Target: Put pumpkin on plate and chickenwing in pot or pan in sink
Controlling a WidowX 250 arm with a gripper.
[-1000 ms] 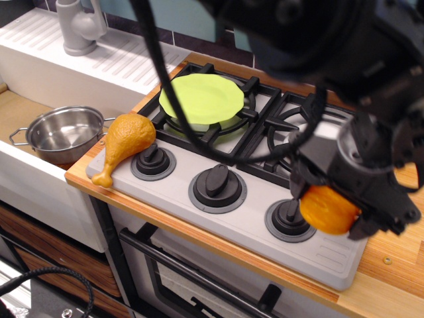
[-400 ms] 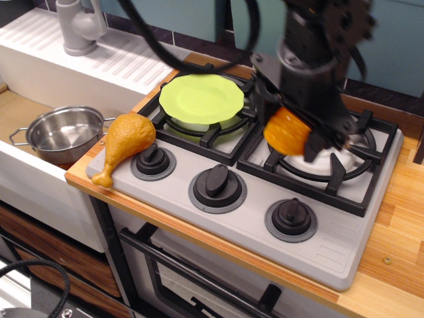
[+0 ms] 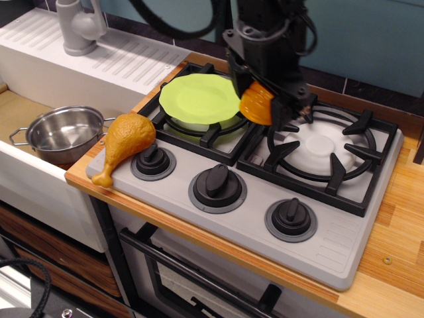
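Observation:
My black gripper [image 3: 262, 99] is shut on the glossy orange pumpkin [image 3: 256, 106] and holds it above the stove, just right of the lime-green plate [image 3: 199, 97], which lies on the back left burner. The orange-brown chickenwing [image 3: 124, 142] lies on the stove's front left corner, bone end toward the front. The shiny steel pot [image 3: 63, 134] stands empty in the sink [image 3: 20, 109] at the left, beside the chickenwing.
A grey tap [image 3: 78, 26] stands on the ridged white drainboard [image 3: 126, 56]. The stove has three black knobs [image 3: 217, 182] along its front and a bare right burner [image 3: 324, 149]. A wooden counter [image 3: 397, 232] runs at the right.
My gripper has carried the pumpkin up and leftward from the stove's front right corner to beside the plate. The chickenwing, pot and plate have not moved.

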